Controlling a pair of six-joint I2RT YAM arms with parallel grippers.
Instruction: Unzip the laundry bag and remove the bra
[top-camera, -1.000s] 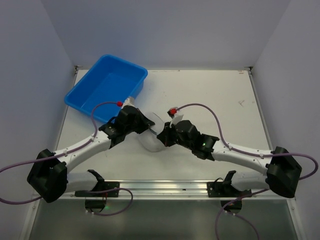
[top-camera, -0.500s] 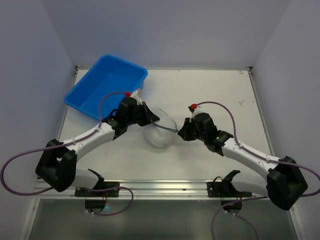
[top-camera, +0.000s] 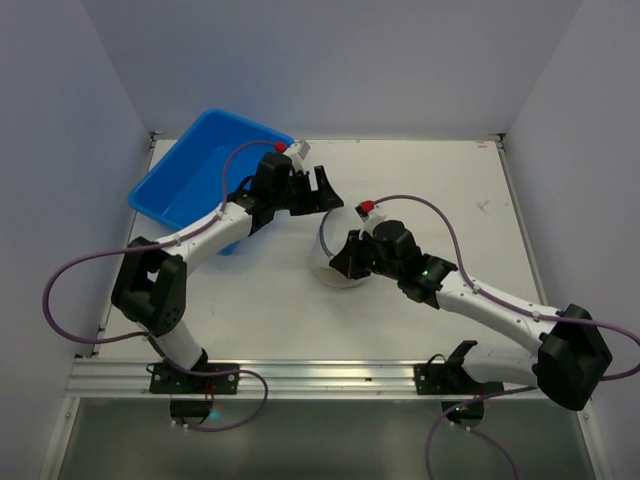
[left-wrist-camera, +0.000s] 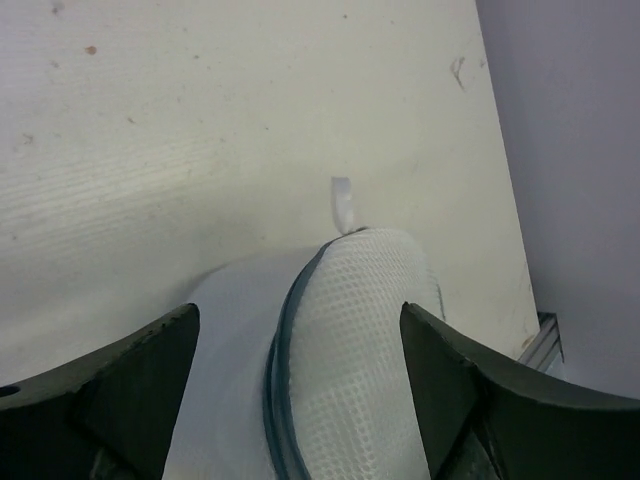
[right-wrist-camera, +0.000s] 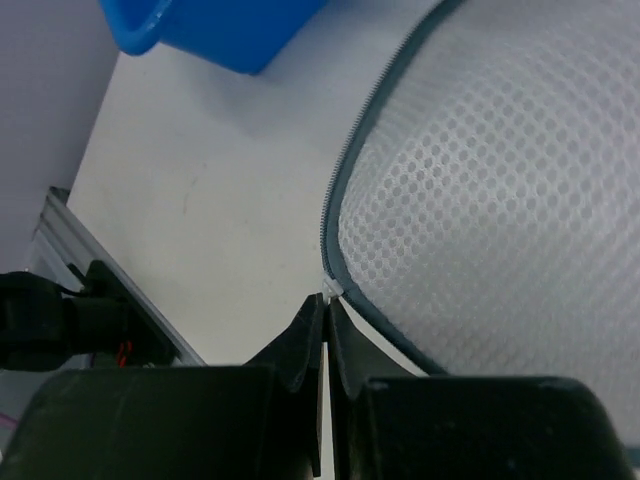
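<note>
Mid-table, the laundry bag (top-camera: 333, 232). My right gripper (right-wrist-camera: 326, 312), jaws pressed together, pinches the zipper pull (right-wrist-camera: 331, 288) at its 7 o'clock rim to open it. My left gripper (top-camera: 322, 190), jaws spread, hovers at 12 o'clock, free to steady it. The bra is unseen.

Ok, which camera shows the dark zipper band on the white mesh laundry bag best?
Right wrist view: the dark zipper band is close up, teeth visible, its end pinched in the right pincer. Left wrist shows only a short curved stretch. From the top, the white mesh laundry bag is small, the band a thin line.
</note>
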